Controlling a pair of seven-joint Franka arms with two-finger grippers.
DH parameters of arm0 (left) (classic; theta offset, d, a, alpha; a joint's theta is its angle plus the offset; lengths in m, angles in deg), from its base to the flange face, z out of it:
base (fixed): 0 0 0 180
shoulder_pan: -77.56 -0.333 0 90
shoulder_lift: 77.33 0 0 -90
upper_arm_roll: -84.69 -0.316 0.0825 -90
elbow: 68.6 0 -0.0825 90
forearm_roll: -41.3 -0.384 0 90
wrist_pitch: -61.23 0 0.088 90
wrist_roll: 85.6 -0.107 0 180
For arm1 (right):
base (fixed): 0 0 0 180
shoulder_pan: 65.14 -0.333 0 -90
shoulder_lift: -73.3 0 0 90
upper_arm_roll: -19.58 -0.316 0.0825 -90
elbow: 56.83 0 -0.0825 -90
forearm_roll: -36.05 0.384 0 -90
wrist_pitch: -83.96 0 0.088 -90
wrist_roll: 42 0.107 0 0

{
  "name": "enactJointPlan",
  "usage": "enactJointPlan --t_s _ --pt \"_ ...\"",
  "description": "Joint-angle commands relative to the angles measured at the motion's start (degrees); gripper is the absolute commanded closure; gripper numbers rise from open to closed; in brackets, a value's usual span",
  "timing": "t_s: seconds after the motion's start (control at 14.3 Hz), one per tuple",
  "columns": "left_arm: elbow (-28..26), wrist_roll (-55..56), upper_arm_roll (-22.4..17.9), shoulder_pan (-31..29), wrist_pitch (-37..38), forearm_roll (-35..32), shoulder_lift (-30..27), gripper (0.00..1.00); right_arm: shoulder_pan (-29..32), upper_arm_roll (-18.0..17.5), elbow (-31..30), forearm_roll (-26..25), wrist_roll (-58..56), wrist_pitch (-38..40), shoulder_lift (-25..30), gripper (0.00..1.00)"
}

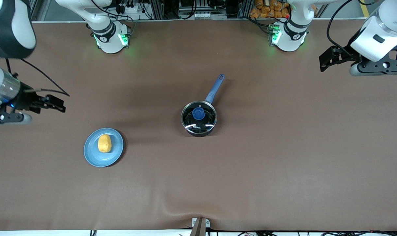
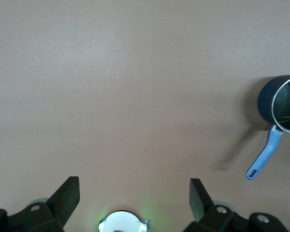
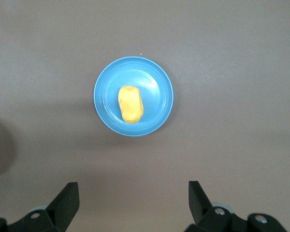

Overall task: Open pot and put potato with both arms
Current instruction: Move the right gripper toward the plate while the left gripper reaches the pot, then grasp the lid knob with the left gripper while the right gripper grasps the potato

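Pot (image 1: 198, 118): mid-surface, lid on, blue handle (image 1: 215, 88) pointing toward the robots' edge.
Lid: glass, likely fragile and slick; take it by the knob (image 1: 198, 113).
Potato (image 1: 104, 143): on the plate (image 1: 90, 154), toward the right arm's end; probably light, firm, lumpy; pinch across the short axis.
Left gripper (image 2: 134, 193): over its end, fingers wide, moving.
Right gripper (image 3: 133, 195): over its end near the plate, fingers wide, empty.

A brown cloth-covered tabletop (image 1: 283, 157) fills nearly the whole front view; its surface is matte and evenly lit, with soft shadows. The cloth puckers into a shallow fold at the near edge, above a small metal bracket (image 1: 200, 223). Along the top edge stand aluminium frame rails (image 1: 172, 8), black cables (image 1: 133, 8) and a stack of orange items (image 1: 267, 8).
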Motion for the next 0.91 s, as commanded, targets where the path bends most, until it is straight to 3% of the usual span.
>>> enactJointPlan --t_s 0.0,0.49,0.7,0.84 --pt "4.3 6.1 0.1 4.9 -0.6 0.2 4.8 0.0 0.3 -0.6 -2.0 0.9 0.4 -3.9 -1.2 0.0" --pt "8.5 38.5 -0.2 23.0 -15.7 -0.1 20.0 0.0 0.1 -0.8 -6.1 0.9 0.4 -14.8 -7.7 0.0" --pt "15.4 49.6 -1.6 30.9 -19.9 -4.2 30.2 0.0 -0.6 -0.8 -11.6 1.0 0.5 -23.9 -8.8 0.0" --pt "16.7 53.2 -3.1 34.6 -23.7 -5.0 34.1 0.0 -1.2 -0.9 -13.3 1.0 0.5 -27.6 -10.6 0.0"
